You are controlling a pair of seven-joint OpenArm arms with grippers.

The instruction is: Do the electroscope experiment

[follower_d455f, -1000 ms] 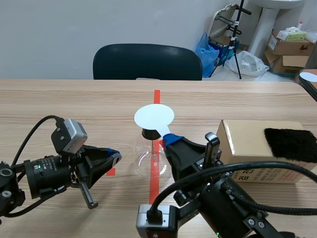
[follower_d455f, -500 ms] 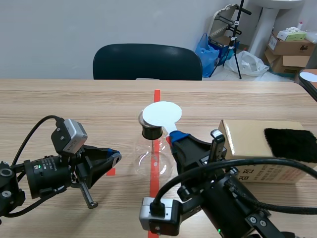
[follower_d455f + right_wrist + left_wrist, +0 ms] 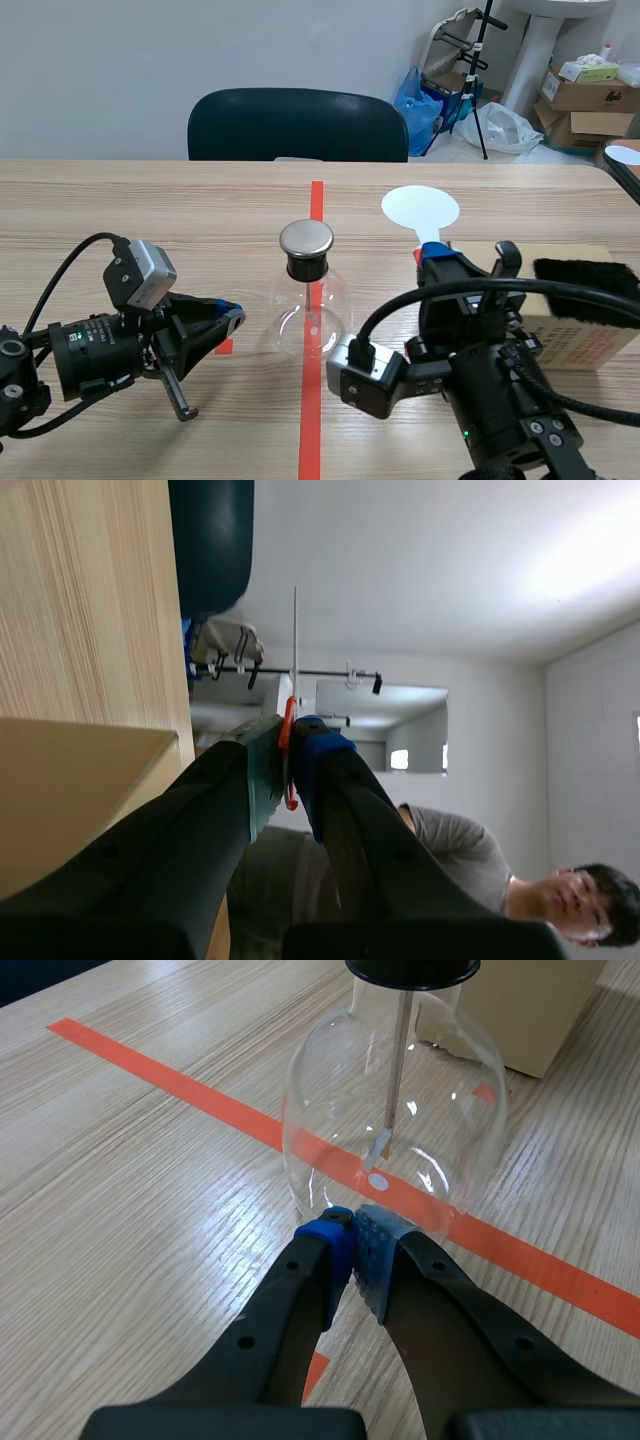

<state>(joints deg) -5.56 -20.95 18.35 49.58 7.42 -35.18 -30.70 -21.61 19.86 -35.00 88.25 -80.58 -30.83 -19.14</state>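
The glass flask (image 3: 308,300) stands mid-table on the orange tape line, its metal cap (image 3: 306,238) uncovered. The left gripper (image 3: 232,316) sits just beside it, fingers closed on nothing. The right gripper (image 3: 435,255) pinches the handle of the white disc (image 3: 420,209), raised by the left end of the box (image 3: 590,340) at the table's right edge. I'd rub the disc firmly on the black cloth (image 3: 585,280), then bring it to the cap without touching the glass.

Frontal overview, close wrist views, flask (image 3: 306,268) shared

Wooden table (image 3: 150,200), plain room
A dark chair (image 3: 298,125) before a pale grey wall (image 3: 200,50); cardboard boxes (image 3: 590,95) and a blue bag (image 3: 418,100) in the corner.
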